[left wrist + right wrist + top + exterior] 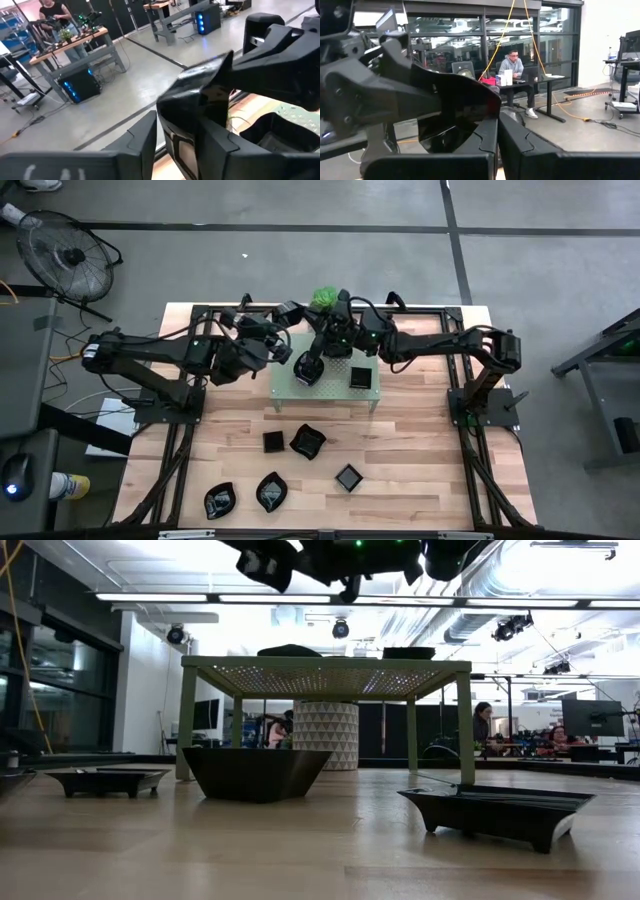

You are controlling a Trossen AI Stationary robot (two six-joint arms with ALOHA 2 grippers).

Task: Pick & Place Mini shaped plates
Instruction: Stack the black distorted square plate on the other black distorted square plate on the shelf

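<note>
Both arms meet above the pale green perforated rack (326,382) at the far side of the table (420,455). The right gripper (322,330) has its fingers (485,140) clamped together on the edge of a glossy black plate (455,115), held in the air. The left gripper (290,330) is just beside it, fingers (145,137) apart around this plate. A square plate (360,376) and a round one (306,373) rest on the rack. Five more plates lie on the table in front of it.
</note>
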